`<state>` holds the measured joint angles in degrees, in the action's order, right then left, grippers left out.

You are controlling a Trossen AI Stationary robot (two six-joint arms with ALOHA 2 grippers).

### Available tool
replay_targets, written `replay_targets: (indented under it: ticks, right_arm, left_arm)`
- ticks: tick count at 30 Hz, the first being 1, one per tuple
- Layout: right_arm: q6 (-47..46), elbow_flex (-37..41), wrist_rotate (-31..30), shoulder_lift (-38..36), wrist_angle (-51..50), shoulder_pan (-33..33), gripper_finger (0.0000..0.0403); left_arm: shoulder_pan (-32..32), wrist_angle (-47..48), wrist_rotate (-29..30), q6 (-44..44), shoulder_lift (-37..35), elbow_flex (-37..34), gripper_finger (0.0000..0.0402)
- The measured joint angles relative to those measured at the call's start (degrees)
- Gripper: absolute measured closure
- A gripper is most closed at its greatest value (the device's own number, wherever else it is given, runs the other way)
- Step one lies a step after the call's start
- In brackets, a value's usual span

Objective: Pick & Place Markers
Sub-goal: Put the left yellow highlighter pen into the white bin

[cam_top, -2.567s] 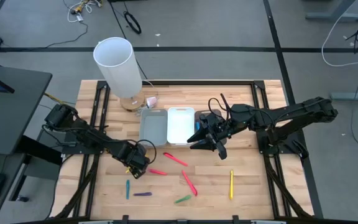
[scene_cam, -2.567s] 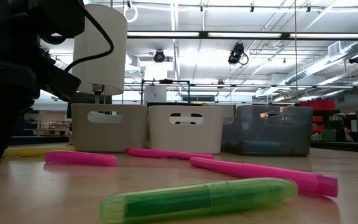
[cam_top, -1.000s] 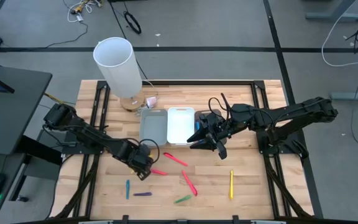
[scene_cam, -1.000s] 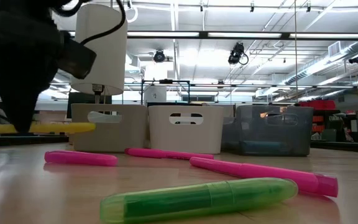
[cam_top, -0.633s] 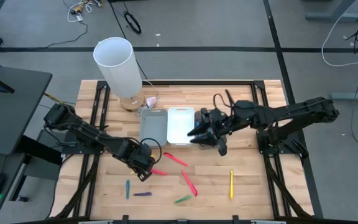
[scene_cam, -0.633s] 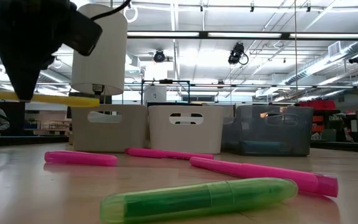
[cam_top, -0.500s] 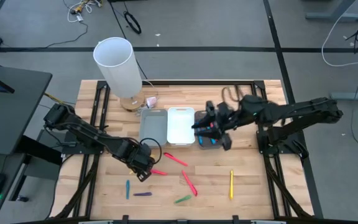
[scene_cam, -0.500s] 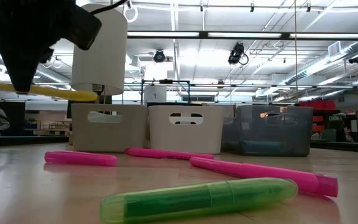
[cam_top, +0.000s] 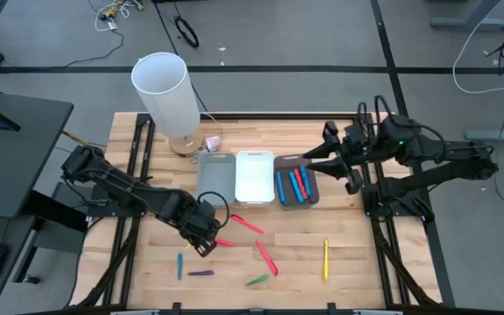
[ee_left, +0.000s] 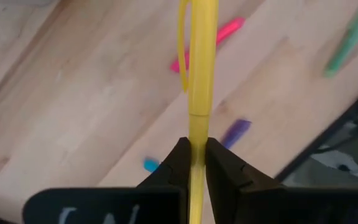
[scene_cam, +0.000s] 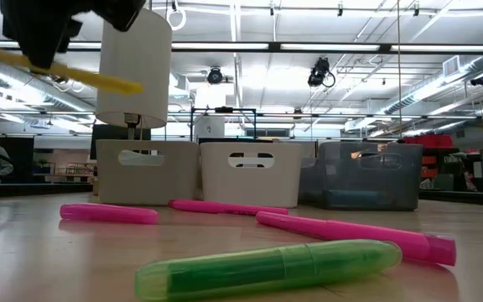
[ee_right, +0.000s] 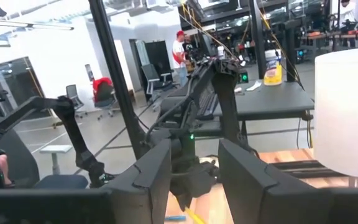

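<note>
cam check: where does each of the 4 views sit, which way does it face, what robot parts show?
High: overhead, straight down; both arms, bins.
Low: tabletop height, level toward the room; left arm at top.
Left wrist: down at the table past fingers shut on yellow marker.
Right wrist: toward the left arm; open fingers.
Shared: that marker in low view.

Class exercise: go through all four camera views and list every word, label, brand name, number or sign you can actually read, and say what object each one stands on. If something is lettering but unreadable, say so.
No text can be read in any view.
White marks on the left gripper housing, left wrist view: cut off and blurred, unreadable.
Markers, such as the held yellow marker, and bins: no lettering shows.
</note>
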<state>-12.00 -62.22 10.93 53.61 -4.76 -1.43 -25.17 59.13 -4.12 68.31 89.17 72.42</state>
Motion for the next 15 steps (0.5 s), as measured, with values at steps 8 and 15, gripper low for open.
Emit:
replay_targets:
  ticks: [8, 15]
  right_arm:
    - [0.5, 0.0, 0.0, -0.4, -0.1, 0.0, 0.0269]
    - [0.5, 0.0, 0.0, -0.4, -0.1, 0.0, 0.0269]
  left_arm:
    - [0.4, 2.0, 1.3, 3.5, 0.0, 7.5, 0.0377]
    - [4.0, 2.5, 2.4, 5.0, 0.0, 11.4, 0.0377]
